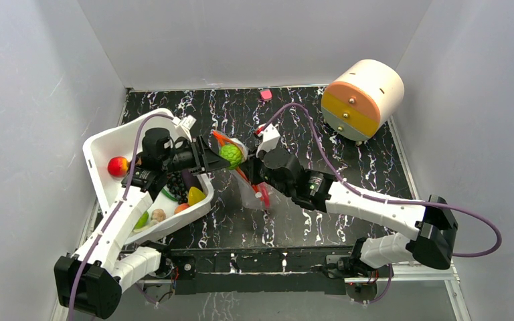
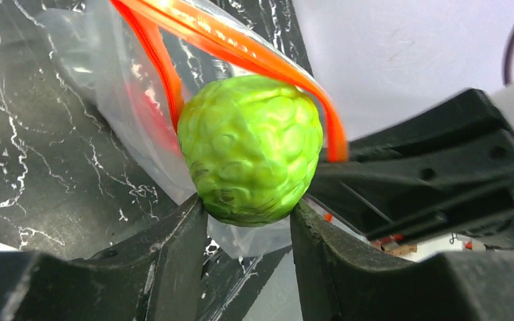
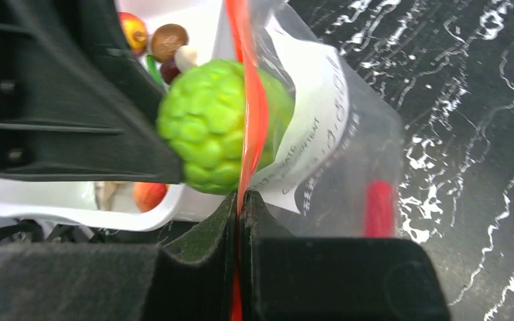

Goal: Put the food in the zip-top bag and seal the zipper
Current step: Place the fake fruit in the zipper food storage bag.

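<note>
Leftmost, a white tub (image 1: 100,150) of toy food is seen on the counter (image 1: 294,227). Next, the green round fruit (image 2: 251,147) is gripped by the left hand (image 1: 215,158) at the mouth of the zip-top bag (image 3: 348,134). The zipper (image 3: 254,107) is pinched by the closed right hand (image 3: 239,207).

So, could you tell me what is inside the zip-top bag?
One blurred red item shows through the zip-top bag; the white label hides whatever lies behind it.
</note>
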`<action>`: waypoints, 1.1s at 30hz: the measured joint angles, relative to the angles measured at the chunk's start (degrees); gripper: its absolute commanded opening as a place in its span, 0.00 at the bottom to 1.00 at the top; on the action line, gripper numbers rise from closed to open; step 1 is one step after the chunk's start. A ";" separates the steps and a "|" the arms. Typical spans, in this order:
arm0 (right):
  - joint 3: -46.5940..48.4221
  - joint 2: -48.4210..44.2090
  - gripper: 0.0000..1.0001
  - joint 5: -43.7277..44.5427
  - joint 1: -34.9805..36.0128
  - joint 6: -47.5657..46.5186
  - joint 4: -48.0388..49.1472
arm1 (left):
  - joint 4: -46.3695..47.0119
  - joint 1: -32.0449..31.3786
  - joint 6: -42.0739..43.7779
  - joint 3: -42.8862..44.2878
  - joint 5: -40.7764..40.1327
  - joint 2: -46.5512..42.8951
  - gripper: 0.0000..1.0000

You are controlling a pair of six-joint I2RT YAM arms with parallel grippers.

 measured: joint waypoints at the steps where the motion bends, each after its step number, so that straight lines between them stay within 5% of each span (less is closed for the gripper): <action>1: -0.02 -0.11 0.00 -0.39 0.09 -0.17 0.17 | -0.35 -0.22 0.13 0.02 -0.83 0.20 0.14; 14: -0.04 0.74 0.00 -10.38 0.44 -2.84 3.63 | -6.64 -1.70 1.33 1.53 -8.15 2.89 0.19; 22: -0.04 1.44 0.00 -9.75 0.46 -1.79 3.32 | -8.07 -1.95 1.25 1.97 -9.40 2.21 0.58; 33: -0.55 0.35 0.00 -2.93 0.46 0.02 0.96 | -7.45 -1.97 2.01 2.10 -8.66 -0.76 0.73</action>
